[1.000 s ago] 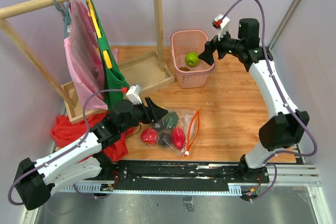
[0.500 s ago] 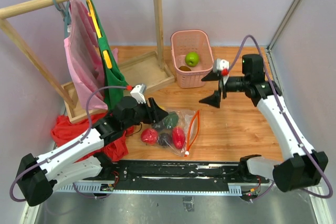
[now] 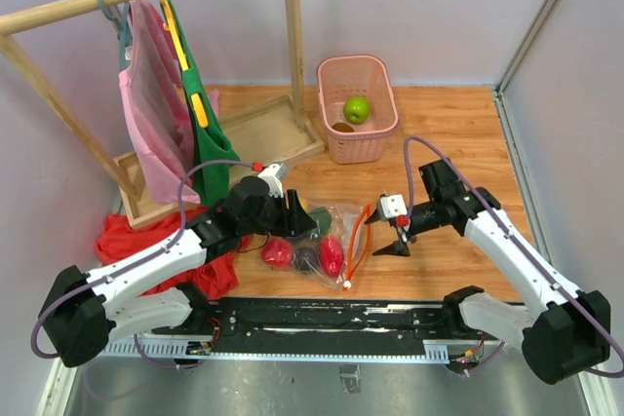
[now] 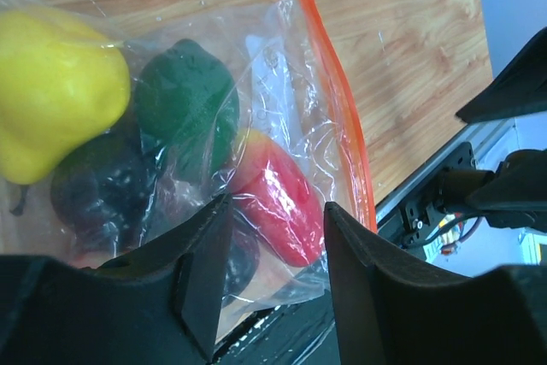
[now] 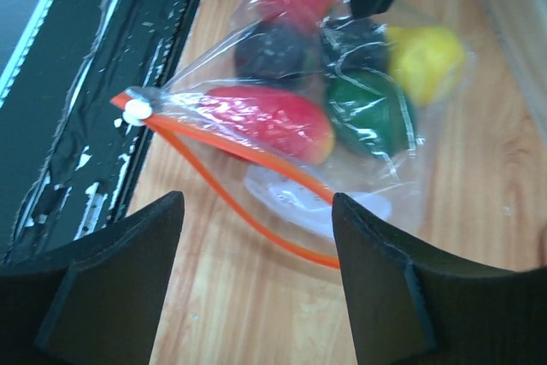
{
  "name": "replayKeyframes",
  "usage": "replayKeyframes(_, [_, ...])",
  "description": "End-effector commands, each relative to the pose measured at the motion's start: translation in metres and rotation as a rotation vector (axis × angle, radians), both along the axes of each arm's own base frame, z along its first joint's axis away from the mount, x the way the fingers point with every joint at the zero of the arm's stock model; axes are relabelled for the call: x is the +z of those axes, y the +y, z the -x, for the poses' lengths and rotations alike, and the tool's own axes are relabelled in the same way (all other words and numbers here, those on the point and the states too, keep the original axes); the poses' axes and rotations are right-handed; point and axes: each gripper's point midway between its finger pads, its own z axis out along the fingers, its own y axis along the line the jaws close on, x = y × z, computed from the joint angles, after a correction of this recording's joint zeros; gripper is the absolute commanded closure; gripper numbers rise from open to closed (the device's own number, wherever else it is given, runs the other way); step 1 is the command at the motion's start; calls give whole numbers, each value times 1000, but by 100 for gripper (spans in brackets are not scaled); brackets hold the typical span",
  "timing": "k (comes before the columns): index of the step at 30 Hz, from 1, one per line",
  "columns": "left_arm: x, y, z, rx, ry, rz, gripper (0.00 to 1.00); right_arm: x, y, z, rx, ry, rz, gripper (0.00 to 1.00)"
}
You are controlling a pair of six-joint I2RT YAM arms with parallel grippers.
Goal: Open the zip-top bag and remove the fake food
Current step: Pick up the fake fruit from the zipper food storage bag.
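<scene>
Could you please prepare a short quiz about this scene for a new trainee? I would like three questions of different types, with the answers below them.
1. True or false: the zip-top bag lies inside the pink basket.
2. Multiple choice: what colour is the round fruit that lies in the basket? A) red B) light green C) yellow
3. Short answer: which gripper is at the bag's orange zip strip?

Key
1. False. The bag lies on the wooden table, apart from the basket.
2. B
3. The right gripper, with its jaws open.
</scene>
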Motion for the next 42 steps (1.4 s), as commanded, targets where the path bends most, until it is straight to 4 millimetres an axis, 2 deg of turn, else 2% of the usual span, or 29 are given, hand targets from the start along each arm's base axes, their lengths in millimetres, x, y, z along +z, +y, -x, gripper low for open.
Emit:
replayKeyframes(1, [4, -6, 3, -44, 11, 17, 50, -21, 5, 12, 41, -20, 43, 36])
replayKeyframes(8, [5, -12, 6, -52, 37, 59, 53, -54, 8, 9, 74, -98, 143, 66])
replayKeyframes(11, [13, -15, 4, -46, 24, 82, 53, -63, 11, 2, 78, -121, 168, 72])
replayKeyframes(13, [26, -18, 0, -36, 9, 110, 53, -66, 13, -1, 83, -129, 177, 73])
replayKeyframes(16, [63, -25, -11, -3, -26, 184, 49, -67, 16, -3, 89, -117, 180, 74])
replayKeyframes(18, [96, -32, -21, 26, -52, 246, 41, -68, 16, -2, 88, -101, 188, 74])
replayKeyframes(21, [152, -42, -35, 67, -66, 341, 24, -71, 8, -2, 77, -84, 245, 74])
replayKeyframes(23, [194, -53, -42, 77, -61, 416, 3, -70, -2, 2, 75, -59, 295, 74])
replayKeyframes(27, [274, -73, -57, 84, -46, 562, 1, -61, -17, 13, 64, 27, 299, 74])
replayKeyframes(28, [289, -76, -62, 97, -36, 586, 1, -60, -18, 15, 56, 42, 293, 74])
replayKeyframes(29, [312, -75, -65, 117, -39, 621, 1, -59, -19, 17, 50, 54, 288, 74])
replayKeyframes(32, [344, -72, -76, 197, -16, 675, 1, -59, -21, 22, 15, 94, 271, 74])
replayKeyframes(37, [391, -65, -76, 218, -28, 783, 1, -58, -19, 27, -22, 133, 249, 74])
replayKeyframes(42, [399, -70, -77, 209, 4, 828, 1, -55, -17, 21, -41, 135, 240, 73])
